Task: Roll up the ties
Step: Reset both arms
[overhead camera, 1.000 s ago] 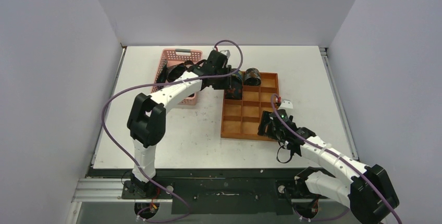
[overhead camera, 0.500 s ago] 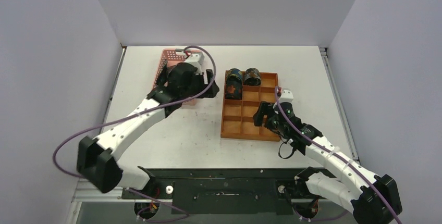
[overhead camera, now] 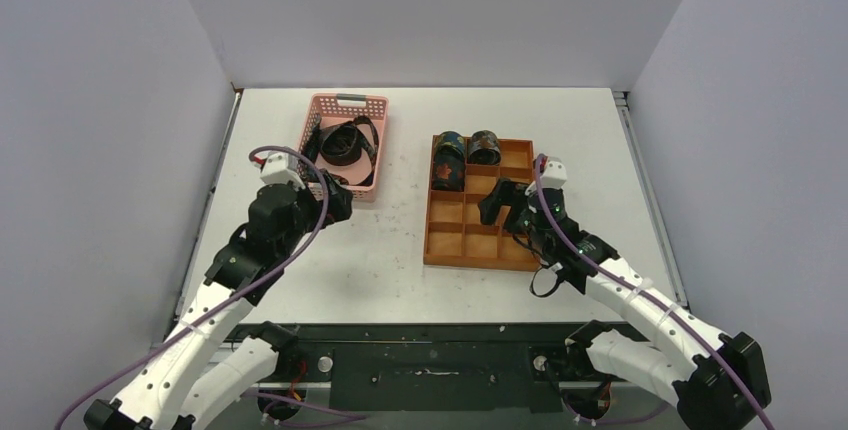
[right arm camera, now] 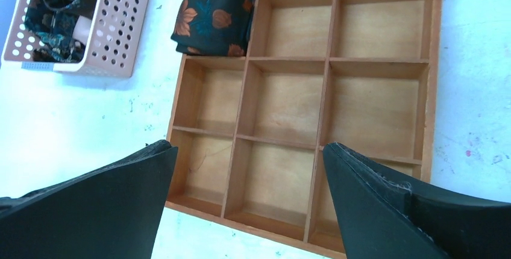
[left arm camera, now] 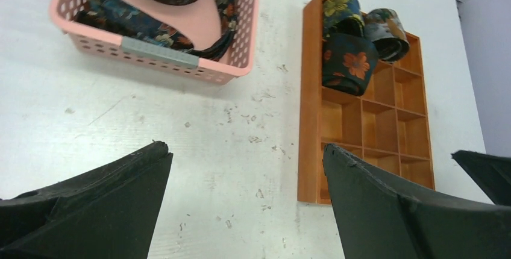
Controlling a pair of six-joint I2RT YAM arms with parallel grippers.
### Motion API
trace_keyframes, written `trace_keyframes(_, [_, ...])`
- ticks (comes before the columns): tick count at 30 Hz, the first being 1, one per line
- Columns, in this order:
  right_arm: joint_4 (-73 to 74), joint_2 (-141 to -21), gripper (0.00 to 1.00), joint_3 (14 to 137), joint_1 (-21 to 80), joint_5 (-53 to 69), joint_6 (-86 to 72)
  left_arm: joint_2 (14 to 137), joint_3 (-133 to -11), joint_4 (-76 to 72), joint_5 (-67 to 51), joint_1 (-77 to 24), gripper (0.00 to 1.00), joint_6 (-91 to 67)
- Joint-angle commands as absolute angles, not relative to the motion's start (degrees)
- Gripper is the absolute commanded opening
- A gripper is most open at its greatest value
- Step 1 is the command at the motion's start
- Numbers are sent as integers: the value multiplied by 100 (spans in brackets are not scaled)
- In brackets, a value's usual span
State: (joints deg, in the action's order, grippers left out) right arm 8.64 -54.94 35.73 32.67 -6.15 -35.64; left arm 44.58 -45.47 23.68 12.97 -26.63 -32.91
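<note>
Three rolled ties [overhead camera: 448, 160] [overhead camera: 485, 147] stand in the far compartments of the orange tray [overhead camera: 428, 240]. In the left wrist view the flower-patterned roll [left arm camera: 349, 60] stands beside a paler roll [left arm camera: 388, 27]. The right wrist view shows that flowered roll [right arm camera: 211, 21] too. Loose dark ties [overhead camera: 340, 143] lie heaped in the pink basket [overhead camera: 372, 110]. My left gripper [overhead camera: 330, 200] [left arm camera: 244, 146] hangs open over bare table just in front of the basket, holding nothing. My right gripper [overhead camera: 503, 212] [right arm camera: 247, 145] is open above the tray's near compartments, also with nothing between its fingers.
The pink basket [left arm camera: 159, 52] [right arm camera: 114, 24] sits at the back left, the tray [left arm camera: 309, 120] [right arm camera: 431, 90] to its right with most compartments unfilled. White walls close in the table on three sides. Purple cables trail from both arms.
My left arm drew back from the tray's far end to the table's left side, leaving the flowered roll in the tray, and its jaws opened. My right gripper moved farther over the tray, opening wider.
</note>
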Motion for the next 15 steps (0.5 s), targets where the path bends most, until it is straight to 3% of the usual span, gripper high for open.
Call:
trace_keyframes(1, [633, -5512, 98, 3623, 3159, -1184, -3693, 4327, -4448, 2679, 2191, -2637, 96, -4188])
trace_keyframes(6, [1556, -6256, 98, 4044, 3042, -1276, -3334, 4398, -4469, 3324, 2614, -2657, 96, -5234])
trace_keyframes(12, [1118, -6292, 98, 3637, 3045, -1106, -3373, 3941, -4323, 3143, 2628, -2660, 96, -5475])
trace_keyframes(15, [690, -5988, 99, 3313, 3052, -1054, -3389, 4124, -4813, 3296, 2376, -2644, 96, -5016])
